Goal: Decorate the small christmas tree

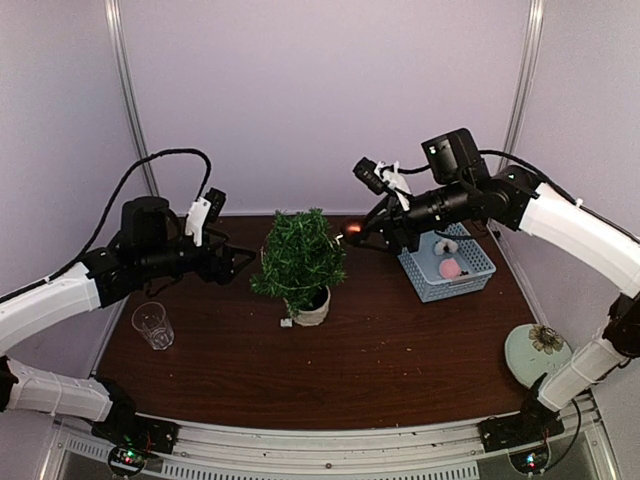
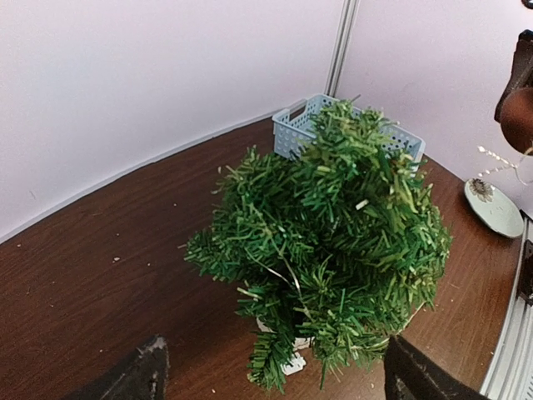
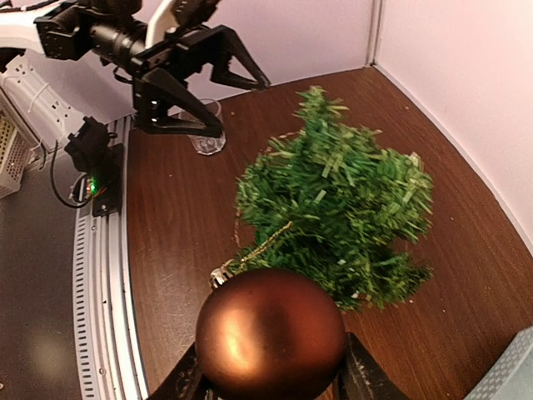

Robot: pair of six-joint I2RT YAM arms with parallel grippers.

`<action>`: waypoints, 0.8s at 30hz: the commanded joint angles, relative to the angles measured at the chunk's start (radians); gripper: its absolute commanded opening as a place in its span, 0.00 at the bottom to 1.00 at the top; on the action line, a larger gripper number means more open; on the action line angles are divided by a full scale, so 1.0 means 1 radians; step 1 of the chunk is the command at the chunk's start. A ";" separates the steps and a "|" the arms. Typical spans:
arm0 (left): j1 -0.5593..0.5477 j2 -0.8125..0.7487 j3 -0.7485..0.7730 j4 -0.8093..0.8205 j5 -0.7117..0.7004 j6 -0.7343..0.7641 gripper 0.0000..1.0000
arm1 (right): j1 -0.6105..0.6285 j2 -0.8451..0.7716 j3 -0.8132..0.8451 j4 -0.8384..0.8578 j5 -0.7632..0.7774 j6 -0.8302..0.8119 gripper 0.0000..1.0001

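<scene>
Right wrist view: the right pincer (image 3: 271,377) grasps a bronze bauble (image 3: 271,333) just beside the small christmas tree (image 3: 333,200) standing mid bench (image 3: 179,225), likely to hang it, while the left pincer (image 3: 237,104) hovers released opposite, probably to steady it.

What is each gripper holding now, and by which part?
Right gripper: the brown ball ornament, by its round body. Left gripper: open, holding nothing.
</scene>
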 commanded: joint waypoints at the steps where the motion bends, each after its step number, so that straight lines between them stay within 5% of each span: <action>1: -0.019 0.002 -0.013 0.065 -0.005 0.019 0.89 | 0.065 0.037 0.075 -0.014 0.020 -0.034 0.39; 8: -0.072 0.000 -0.010 0.084 0.007 0.073 0.80 | 0.114 0.123 0.141 -0.013 0.031 -0.050 0.39; 18: -0.103 -0.038 -0.084 0.213 0.268 0.150 0.58 | 0.181 0.179 0.168 -0.041 0.079 -0.090 0.38; 24: -0.106 -0.027 -0.131 0.318 0.363 0.137 0.54 | 0.206 0.201 0.181 -0.046 0.115 -0.106 0.38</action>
